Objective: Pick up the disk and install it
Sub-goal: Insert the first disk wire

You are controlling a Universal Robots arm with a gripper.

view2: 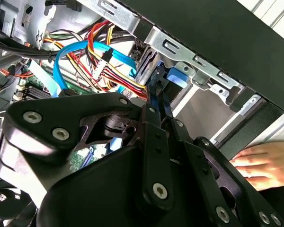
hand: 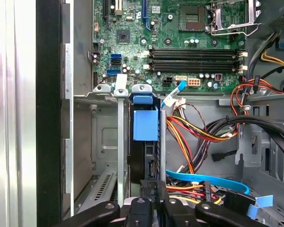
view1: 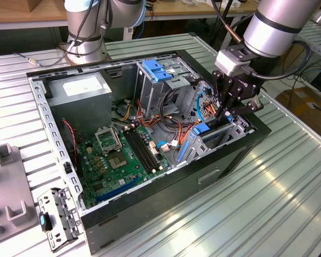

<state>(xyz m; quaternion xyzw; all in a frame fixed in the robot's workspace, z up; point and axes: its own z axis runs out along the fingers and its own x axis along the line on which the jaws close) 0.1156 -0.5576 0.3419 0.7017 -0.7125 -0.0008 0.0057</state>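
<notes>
The disk (hand: pixel 145 153) stands on edge in a slot of the metal drive cage (hand: pixel 104 142), with its blue carrier tab (hand: pixel 146 125) facing the motherboard. In the exterior view the disk (view1: pixel 205 130) sits low in the cage at the case's right end. My gripper (view1: pixel 226 113) reaches down into that cage from above. Its black fingers (hand: pixel 150 188) pinch the disk's near edge, shut on it. In the second wrist view the narrow fingertips (view2: pixel 154 101) meet at the blue rail (view2: pixel 176 77).
A grey power-supply box (view1: pixel 77 91) fills the case's far left corner, and the green motherboard (view1: pixel 123 155) lies on its floor. Coloured cables (hand: pixel 199 137) bunch beside the cage. A bare blue bracket (view1: pixel 158 69) tops the upper bay. A person's hand (view2: pixel 265 161) rests outside the case.
</notes>
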